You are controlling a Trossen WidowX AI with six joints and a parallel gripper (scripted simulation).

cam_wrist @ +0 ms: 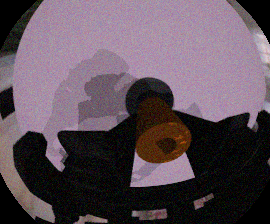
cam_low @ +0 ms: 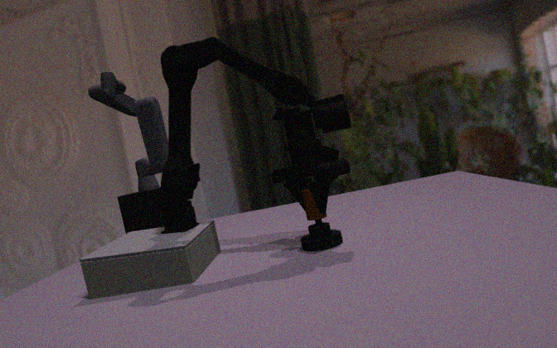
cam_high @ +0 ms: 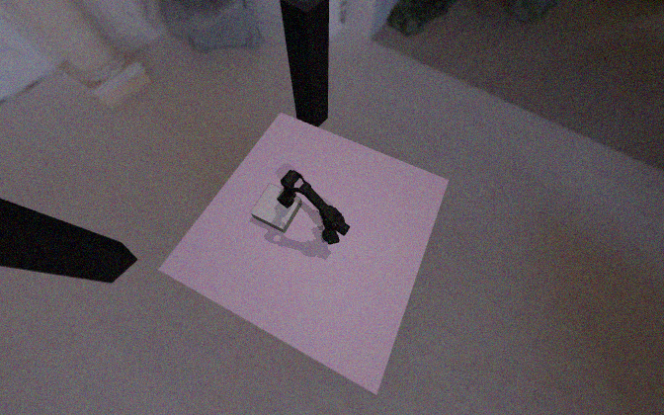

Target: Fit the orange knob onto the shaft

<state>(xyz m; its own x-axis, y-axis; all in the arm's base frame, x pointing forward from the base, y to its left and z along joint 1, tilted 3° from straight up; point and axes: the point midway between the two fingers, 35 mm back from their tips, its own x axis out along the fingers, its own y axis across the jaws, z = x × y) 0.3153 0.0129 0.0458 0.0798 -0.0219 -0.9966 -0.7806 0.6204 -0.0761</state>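
Note:
The orange knob (cam_low: 312, 207) (cam_wrist: 163, 140) is between the fingers of my gripper (cam_low: 317, 212) (cam_wrist: 154, 115), which is shut on it. In the exterior view the knob leans slightly, its lower end to the right. It is directly above the round dark pedestal (cam_low: 322, 242) (cam_wrist: 148, 85). A short dark piece of the shaft (cam_low: 318, 221) shows between the knob's lower end and the pedestal's raised middle. The knob is not down on the pedestal. Whether the shaft's tip is inside the hole is hidden, and so is its flat side. In the top view the arm hides knob and pedestal.
My arm (cam_high: 316, 198) (cam_low: 180, 112) stands on a pale box (cam_high: 275, 208) (cam_low: 138, 272) on the pink table top (cam_high: 366, 319) (cam_low: 445, 281). A grey arm-like shape (cam_low: 151, 125) shows behind it in the exterior view. Dark beams (cam_high: 30, 234) (cam_high: 308, 61) cross the top view.

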